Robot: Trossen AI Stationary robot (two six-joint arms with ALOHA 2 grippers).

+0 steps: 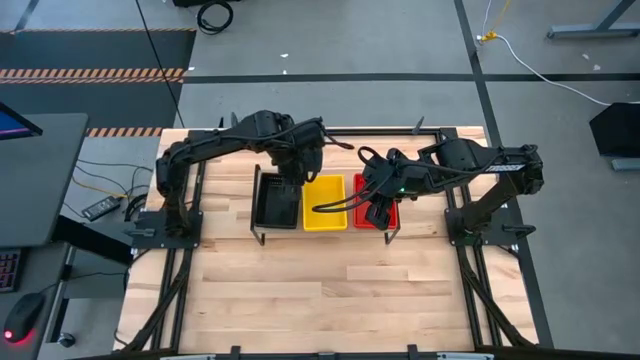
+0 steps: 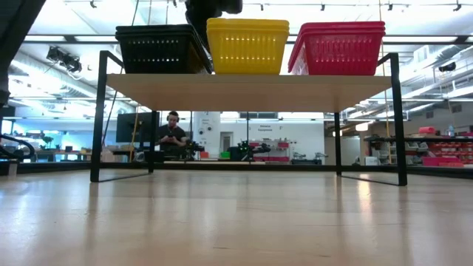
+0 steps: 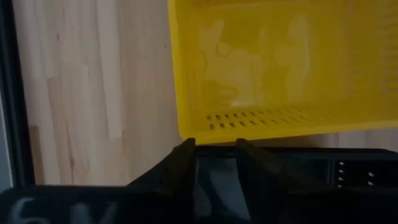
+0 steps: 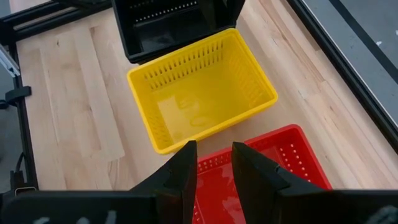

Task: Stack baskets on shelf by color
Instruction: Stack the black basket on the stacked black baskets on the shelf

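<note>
Three baskets stand side by side on the shelf (image 2: 251, 92), resting on their bottoms: black (image 1: 275, 205) at the left, yellow (image 1: 325, 205) in the middle, red (image 1: 362, 200) at the right. My left gripper (image 3: 214, 152) points steeply down over the black basket's (image 3: 323, 168) far corner beside the yellow basket (image 3: 280, 68). Its fingers are a little apart, and the black rim shows in the gap. My right gripper (image 4: 212, 152) hangs open, well above the red basket (image 4: 280, 168), and holds nothing. It does not reach down into the low view. My left gripper stands at the black basket's rim (image 3: 267, 152), at the far corner next to the yellow basket. Its own fingers (image 3: 186, 155) hide that corner, so I cannot tell whether they touch the rim.
A wide stretch of wooden tabletop (image 1: 320, 290) lies between the shelf and the table's near edge. Thin black shelf legs (image 2: 96, 118) stand at the corners. The table's black frame (image 4: 348, 68) runs close behind the shelf. A person (image 2: 174, 133) sits far off in the room.
</note>
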